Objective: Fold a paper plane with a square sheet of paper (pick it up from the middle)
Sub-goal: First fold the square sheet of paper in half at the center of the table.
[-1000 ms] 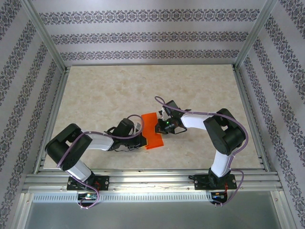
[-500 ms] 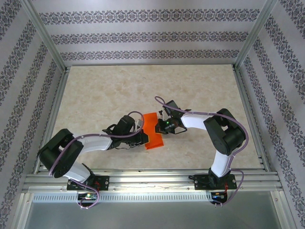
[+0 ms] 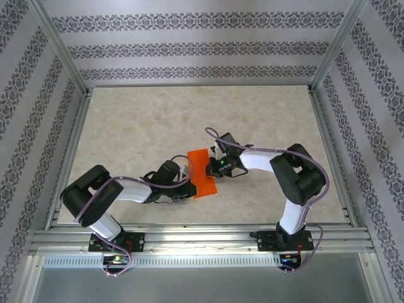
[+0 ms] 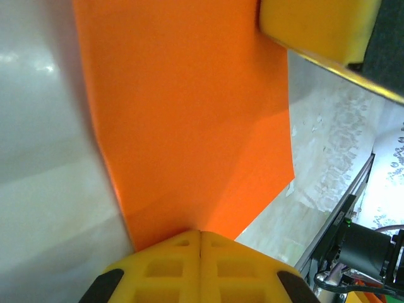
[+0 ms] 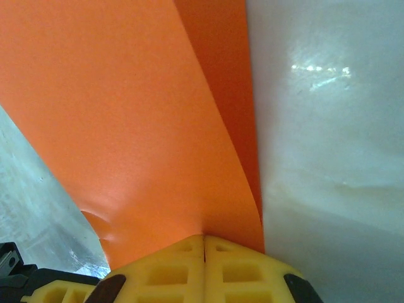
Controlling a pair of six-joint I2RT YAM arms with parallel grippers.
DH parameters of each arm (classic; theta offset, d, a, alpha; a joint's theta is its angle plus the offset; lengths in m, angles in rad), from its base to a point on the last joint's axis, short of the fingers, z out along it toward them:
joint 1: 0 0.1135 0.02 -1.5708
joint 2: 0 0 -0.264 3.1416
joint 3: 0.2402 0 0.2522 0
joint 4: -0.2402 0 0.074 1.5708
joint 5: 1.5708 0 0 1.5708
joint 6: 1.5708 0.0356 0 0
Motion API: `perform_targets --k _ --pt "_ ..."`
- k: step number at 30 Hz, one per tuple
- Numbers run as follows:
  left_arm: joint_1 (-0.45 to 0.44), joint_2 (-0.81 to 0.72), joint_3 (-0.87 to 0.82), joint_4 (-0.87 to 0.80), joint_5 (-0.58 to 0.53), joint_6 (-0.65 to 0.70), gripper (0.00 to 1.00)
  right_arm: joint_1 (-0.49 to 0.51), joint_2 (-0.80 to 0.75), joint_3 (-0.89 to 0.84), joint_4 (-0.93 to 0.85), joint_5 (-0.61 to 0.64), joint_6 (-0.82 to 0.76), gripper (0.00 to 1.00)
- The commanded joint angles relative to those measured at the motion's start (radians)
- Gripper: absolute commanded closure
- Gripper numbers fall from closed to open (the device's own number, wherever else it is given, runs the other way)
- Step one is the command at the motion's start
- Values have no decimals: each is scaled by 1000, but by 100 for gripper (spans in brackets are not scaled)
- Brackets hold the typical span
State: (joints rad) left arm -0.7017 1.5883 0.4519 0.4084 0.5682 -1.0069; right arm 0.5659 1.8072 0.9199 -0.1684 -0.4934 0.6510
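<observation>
Left claw (image 4: 200,235) and right claw (image 5: 204,238) each pinch the square sheet of paper (image 3: 201,169) — opposing pulls could tear it.

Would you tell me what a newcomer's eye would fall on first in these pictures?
The bright orange paper stands out in the middle of the pale table. The left gripper and the right gripper, both yellow, pinch it from opposite sides, each shut on an edge.
</observation>
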Motion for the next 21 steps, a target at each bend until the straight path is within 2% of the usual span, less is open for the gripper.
perform_targets --k 1,10,14,16,21 --pt "-33 -27 -59 -136 2 24 95 5 37 -44 -100 111 1 100" --pt "-55 -139 56 -385 -49 140 95 4 37 -40 -103 107 -3 100" --pt "-39 -202 155 -458 -113 177 94 6 34 -40 -108 105 -8 100" --pt "0 -190 215 -484 -134 192 93 4 32 -40 -109 104 -10 100" --pt "109 -26 336 -442 -65 211 94 5 35 -40 -102 95 -7 100"
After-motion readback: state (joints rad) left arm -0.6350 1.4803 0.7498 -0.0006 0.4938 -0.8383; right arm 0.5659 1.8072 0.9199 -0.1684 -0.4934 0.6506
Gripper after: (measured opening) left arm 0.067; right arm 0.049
